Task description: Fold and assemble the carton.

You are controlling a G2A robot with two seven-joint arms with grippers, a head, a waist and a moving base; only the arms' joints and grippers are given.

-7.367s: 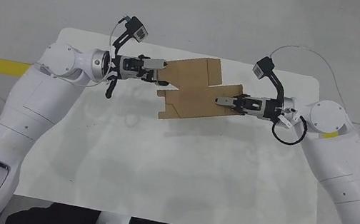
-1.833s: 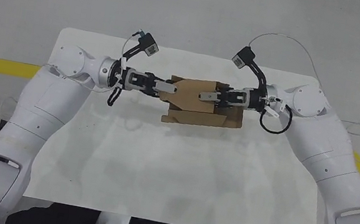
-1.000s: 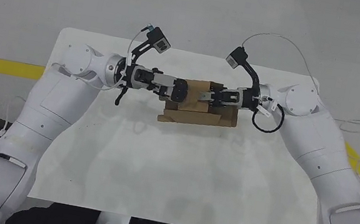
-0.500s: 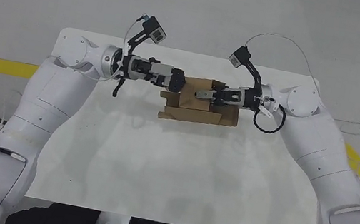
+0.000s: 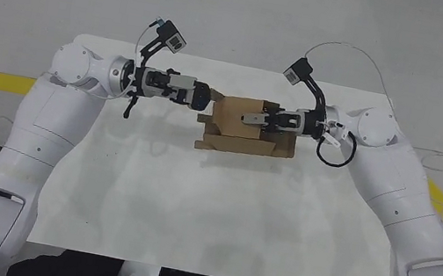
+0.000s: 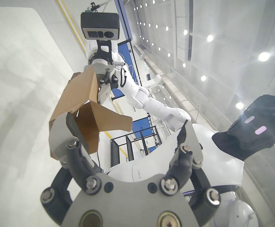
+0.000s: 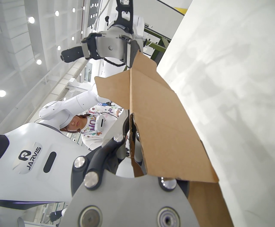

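Clamping the carton (image 5: 239,141) wall in my right fingers (image 5: 254,118), left fingers (image 6: 72,125) wide open, I should fold its flap (image 6: 111,122) squarely.

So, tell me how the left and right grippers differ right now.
The left gripper is open, fingers spread wide; the right gripper is shut on a wall of the carton. The left gripper sits at one end of the carton, the right gripper at the other. Both face each other across it.

Brown cardboard carton (image 5: 244,127), half-folded, flaps splayed open, long side crosswise, over far-middle of table (image 5: 190,213).
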